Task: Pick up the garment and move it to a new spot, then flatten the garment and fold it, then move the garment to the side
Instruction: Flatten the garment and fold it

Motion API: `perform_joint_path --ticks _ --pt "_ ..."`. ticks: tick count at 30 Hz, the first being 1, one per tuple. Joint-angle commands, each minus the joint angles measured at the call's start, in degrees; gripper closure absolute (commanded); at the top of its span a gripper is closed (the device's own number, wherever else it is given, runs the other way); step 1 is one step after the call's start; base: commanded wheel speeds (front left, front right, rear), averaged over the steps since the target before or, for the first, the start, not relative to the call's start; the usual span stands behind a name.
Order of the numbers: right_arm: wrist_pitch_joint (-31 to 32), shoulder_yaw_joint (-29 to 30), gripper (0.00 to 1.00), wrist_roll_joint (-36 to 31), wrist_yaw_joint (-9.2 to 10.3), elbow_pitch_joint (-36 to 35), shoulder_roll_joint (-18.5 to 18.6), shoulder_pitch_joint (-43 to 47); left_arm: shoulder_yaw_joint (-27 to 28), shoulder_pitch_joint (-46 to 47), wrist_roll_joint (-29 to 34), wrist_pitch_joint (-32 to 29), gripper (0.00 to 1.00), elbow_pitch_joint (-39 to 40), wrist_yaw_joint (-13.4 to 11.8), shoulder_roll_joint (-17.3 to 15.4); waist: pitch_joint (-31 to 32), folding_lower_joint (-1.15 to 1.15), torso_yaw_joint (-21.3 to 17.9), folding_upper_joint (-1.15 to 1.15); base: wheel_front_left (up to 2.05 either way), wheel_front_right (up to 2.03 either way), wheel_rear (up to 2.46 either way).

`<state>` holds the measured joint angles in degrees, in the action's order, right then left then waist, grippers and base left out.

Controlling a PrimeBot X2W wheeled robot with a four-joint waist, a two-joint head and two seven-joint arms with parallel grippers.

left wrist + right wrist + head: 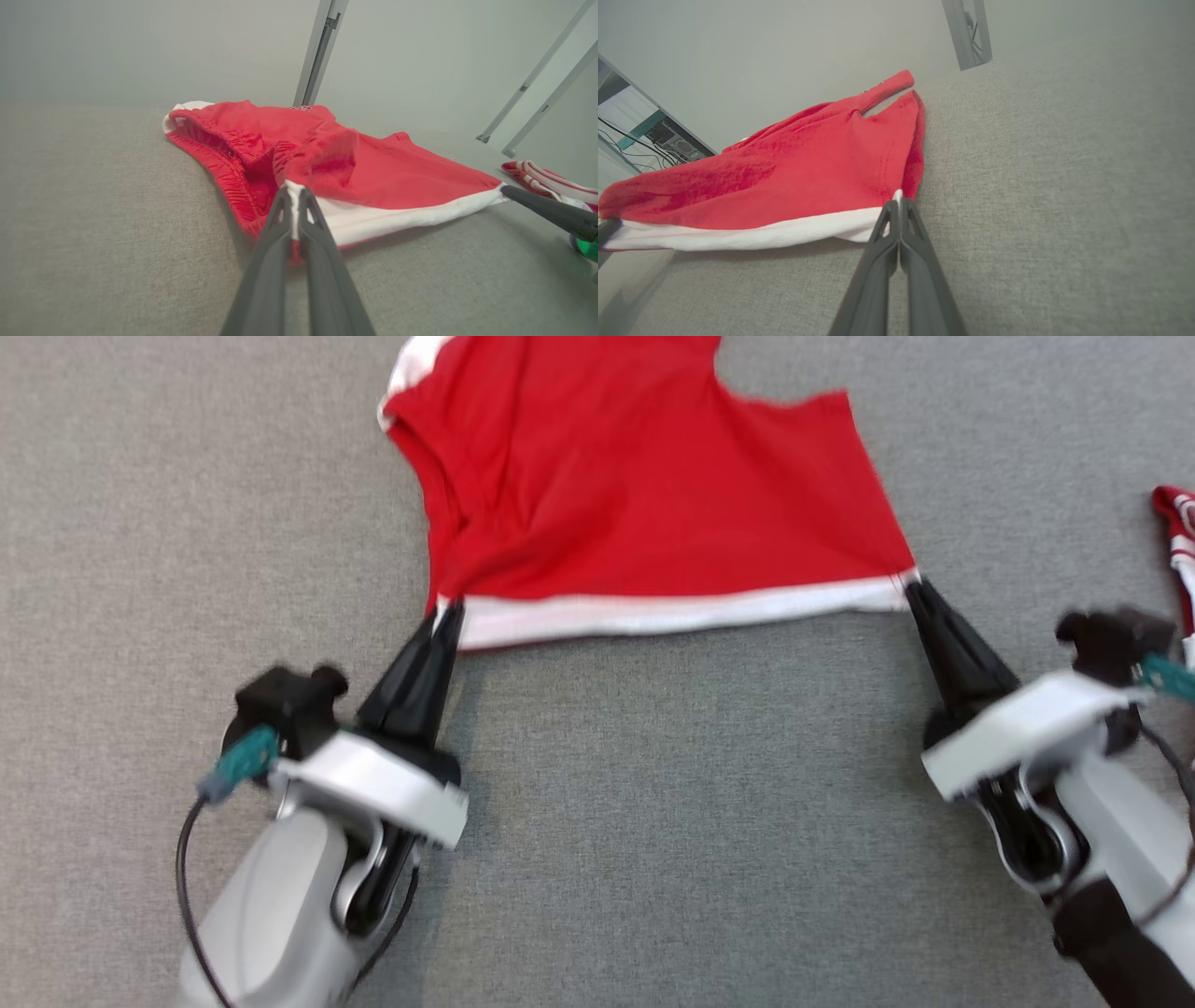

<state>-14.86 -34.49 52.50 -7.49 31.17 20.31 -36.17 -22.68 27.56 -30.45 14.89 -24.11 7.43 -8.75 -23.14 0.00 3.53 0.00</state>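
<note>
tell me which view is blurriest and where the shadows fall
Head view: slight motion blur, worst on the right end effector and arm; a soft shadow lies right of the left end effector. Left wrist view: fairly sharp on the garment, a thin shadow under its white hem. Right wrist view: even, flat light, horizon tilted.

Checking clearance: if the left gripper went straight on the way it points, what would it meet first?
The red garment: the left gripper is shut on its near corner, so it would likely just bunch that cloth.
</note>
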Motion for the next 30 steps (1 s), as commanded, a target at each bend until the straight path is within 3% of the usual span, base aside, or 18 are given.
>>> perform_joint_path --ticks 1,9,17,21,25,30 --pt "-0.4 1.3 1.0 -0.5 0.0 -1.8 1.2 3.3 1.0 -2.4 0.9 0.2 1.0 1.4 0.0 -1.0 1.8 0.0 -0.3 0.0 0.0 0.0 0.0" --pt "-0.4 9.4 1.0 -4.5 0.02 -13.4 2.4 20.3 4.0 -14.8 2.0 0.2 1.0 8.4 -0.9 -2.2 6.8 0.0 -0.4 0.0 0.0 0.0 0.0" --pt "7.6 19.7 1.0 -9.6 0.02 -30.3 1.4 38.8 3.8 -28.9 0.4 -6.3 1.0 23.0 -6.7 -3.9 11.2 0.0 -0.9 0.0 0.0 0.0 0.0" --pt "13.2 27.1 1.0 -12.9 0.02 -39.4 -1.4 46.3 4.0 -35.0 0.0 -9.9 1.0 31.7 -10.4 -4.8 11.9 0.0 -0.5 0.0 0.0 0.0 0.0" --pt "19.1 31.9 1.0 -15.9 0.02 -46.6 -4.7 48.3 4.1 -36.3 0.3 -11.8 1.0 37.9 -12.2 -5.2 11.3 0.0 0.3 0.0 0.0 0.0 0.0" --pt "21.8 32.5 1.0 -16.9 0.02 -47.0 -4.7 40.4 4.4 -32.8 0.6 -12.3 1.0 38.3 -12.3 -5.0 9.6 0.0 0.5 0.0 0.0 0.0 0.0"
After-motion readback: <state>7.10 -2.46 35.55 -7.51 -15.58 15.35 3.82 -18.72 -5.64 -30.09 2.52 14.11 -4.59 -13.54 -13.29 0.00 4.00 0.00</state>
